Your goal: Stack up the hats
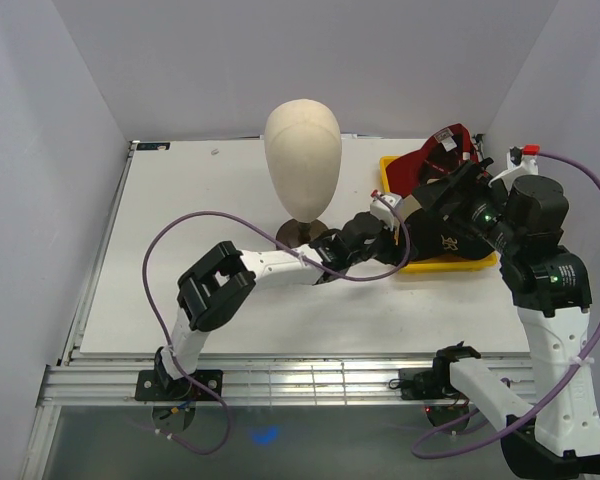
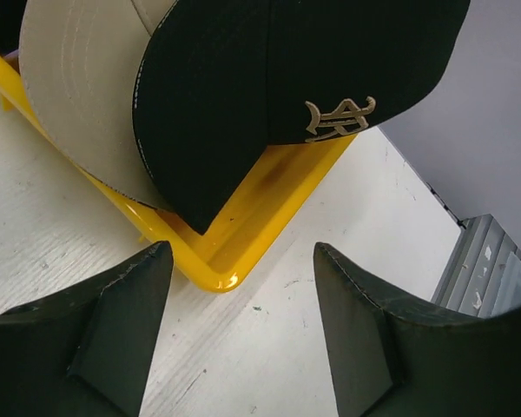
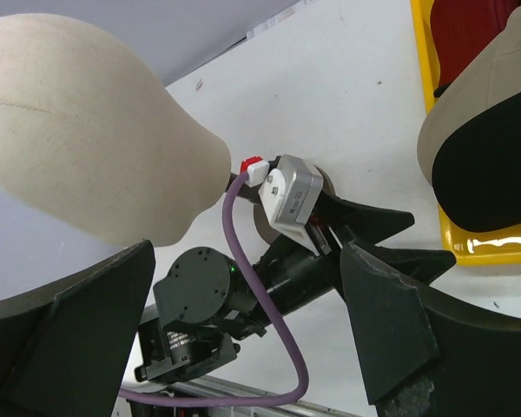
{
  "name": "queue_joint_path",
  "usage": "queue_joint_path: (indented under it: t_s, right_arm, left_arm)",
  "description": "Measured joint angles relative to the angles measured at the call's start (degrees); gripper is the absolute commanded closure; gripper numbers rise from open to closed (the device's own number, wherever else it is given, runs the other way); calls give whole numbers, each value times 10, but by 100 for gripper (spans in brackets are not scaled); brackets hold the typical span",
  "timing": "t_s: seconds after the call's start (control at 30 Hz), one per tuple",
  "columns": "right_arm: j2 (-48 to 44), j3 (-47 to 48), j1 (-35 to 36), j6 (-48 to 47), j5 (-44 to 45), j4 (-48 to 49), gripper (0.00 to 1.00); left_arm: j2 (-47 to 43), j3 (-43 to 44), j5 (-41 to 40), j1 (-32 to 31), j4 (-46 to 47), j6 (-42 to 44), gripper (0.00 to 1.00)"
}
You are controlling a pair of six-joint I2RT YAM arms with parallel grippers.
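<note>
The black cap [image 2: 243,87] bears a gold interlocked "NY" monogram [image 2: 339,119].

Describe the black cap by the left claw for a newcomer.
Find the yellow tray right of the mannequin head. The black cap lies at its near edge. Unlike the tan cap beside it and the red cap behind, it bears a gold embroidered logo.

top view looks down; close wrist views share yellow tray [image 2: 269,187].
</note>
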Motion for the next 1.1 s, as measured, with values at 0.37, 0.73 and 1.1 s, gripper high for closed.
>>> queue_joint_path:
  t_s: [0.37, 0.73, 1.1]
  right_arm:
    - [-17, -4, 0, 6, -5, 9, 8]
    - [-10, -4, 0, 7, -12, 17, 8]
    - [-8, -5, 0, 7, -26, 24, 8]
  left_arm:
    - [63, 67, 59, 23, -4, -8, 27]
    - [118, 135, 69, 35, -20, -9, 32]
    - [123, 135, 57, 40, -24, -9, 27]
